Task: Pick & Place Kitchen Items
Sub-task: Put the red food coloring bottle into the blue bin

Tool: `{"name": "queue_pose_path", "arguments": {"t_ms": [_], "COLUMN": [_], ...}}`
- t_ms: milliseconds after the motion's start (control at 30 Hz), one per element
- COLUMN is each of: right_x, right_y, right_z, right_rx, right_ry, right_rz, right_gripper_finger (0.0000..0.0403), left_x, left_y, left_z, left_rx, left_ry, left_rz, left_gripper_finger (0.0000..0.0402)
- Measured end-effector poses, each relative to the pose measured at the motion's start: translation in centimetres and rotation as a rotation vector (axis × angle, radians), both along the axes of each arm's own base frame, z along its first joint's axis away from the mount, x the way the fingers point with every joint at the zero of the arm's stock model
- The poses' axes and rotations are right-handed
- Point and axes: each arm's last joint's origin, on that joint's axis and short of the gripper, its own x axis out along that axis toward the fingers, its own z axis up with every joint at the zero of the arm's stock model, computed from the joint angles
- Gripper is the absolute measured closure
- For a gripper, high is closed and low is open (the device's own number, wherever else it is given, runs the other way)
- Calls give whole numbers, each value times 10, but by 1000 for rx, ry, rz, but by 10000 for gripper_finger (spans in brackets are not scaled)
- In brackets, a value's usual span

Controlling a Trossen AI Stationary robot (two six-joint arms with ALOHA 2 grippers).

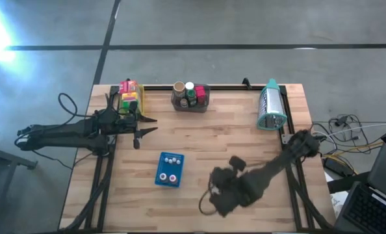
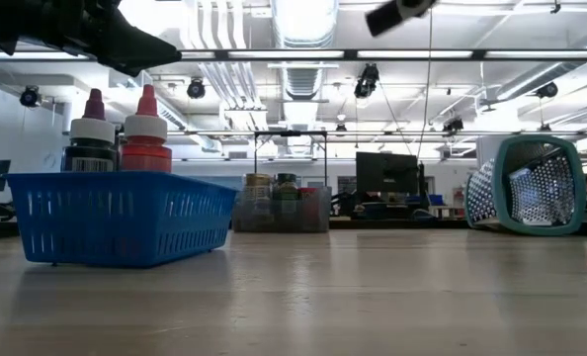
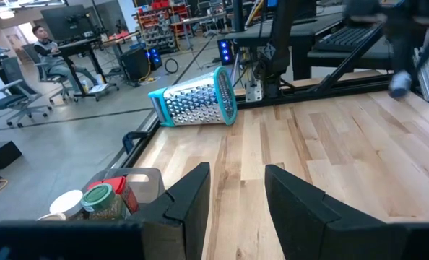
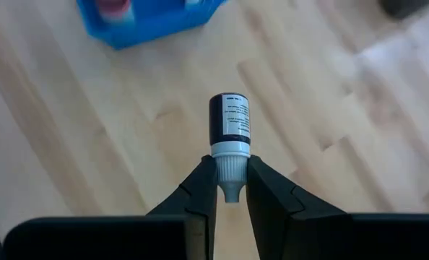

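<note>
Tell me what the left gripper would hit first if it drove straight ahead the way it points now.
Probably nothing soon: the left gripper points across bare wooden table. The teal perforated metal grater lies far ahead, slightly off its line, though depth is hard to judge.

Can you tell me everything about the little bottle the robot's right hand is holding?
The little bottle has a dark body with a white printed label, a white collar and a pale pointed nozzle; it looks like plastic. The right hand pinches it by the nozzle, one finger on each side. It hangs above the wooden table, touching only the fingers. The blue basket sits farther off.
</note>
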Motion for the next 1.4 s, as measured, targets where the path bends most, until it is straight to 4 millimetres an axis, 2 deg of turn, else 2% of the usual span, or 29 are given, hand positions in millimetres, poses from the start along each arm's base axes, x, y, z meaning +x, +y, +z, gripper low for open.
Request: {"name": "queue_pose_path", "arguments": {"t_ms": [167,333,633,900,1100,1267,1400], "right_x": [1,5,24,30,34,42,48], "right_y": [-43,-85,-168,-234,-258,-263,-264], "right_z": [36,55,57,54,56,60,65], "right_rx": [15,35,127,161,60,-232,-473], "right_ry": [-26,4,127,139,121,187,266], "right_rz": [33,92,251,300,458,723,856], "right_gripper_finger": [350,352,350,350,355,354,351], "left_x": [0,0,0,0,0,0,0], "left_y": [0,0,0,0,0,0,0], "left_z": [0,0,0,0,0,1,1], "left_rx": [0,0,0,2,-2,-3,-32], "left_ry": [0,0,0,0,-6,-9,-13], "left_rz": [0,0,0,0,0,0,2], "left_gripper_finger": [261,262,262,262,262,262,261]}}
